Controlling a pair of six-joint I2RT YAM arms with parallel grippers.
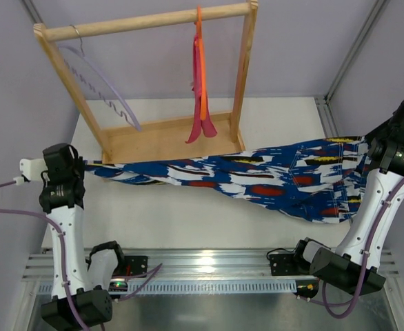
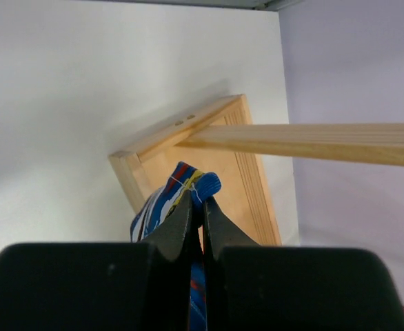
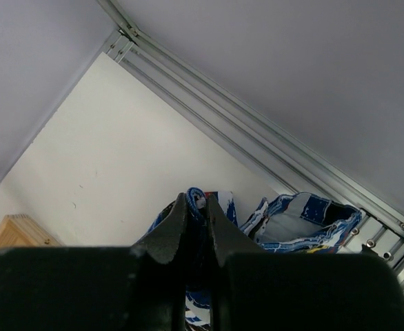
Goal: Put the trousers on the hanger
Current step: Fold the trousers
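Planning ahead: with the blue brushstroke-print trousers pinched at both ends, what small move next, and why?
Probably lift both ends together toward the lilac plastic hanger: left gripper and right gripper are shut on the trousers, stretched in front of the wooden rack.

In front of rack (image 1: 167, 138): trousers (image 1: 257, 181), spanning left gripper (image 1: 86, 165) to right gripper (image 1: 366, 143). On rack's top rail (image 1: 147, 22): hanger (image 1: 102, 86) at left end, cloth (image 1: 200, 103) right of centre.
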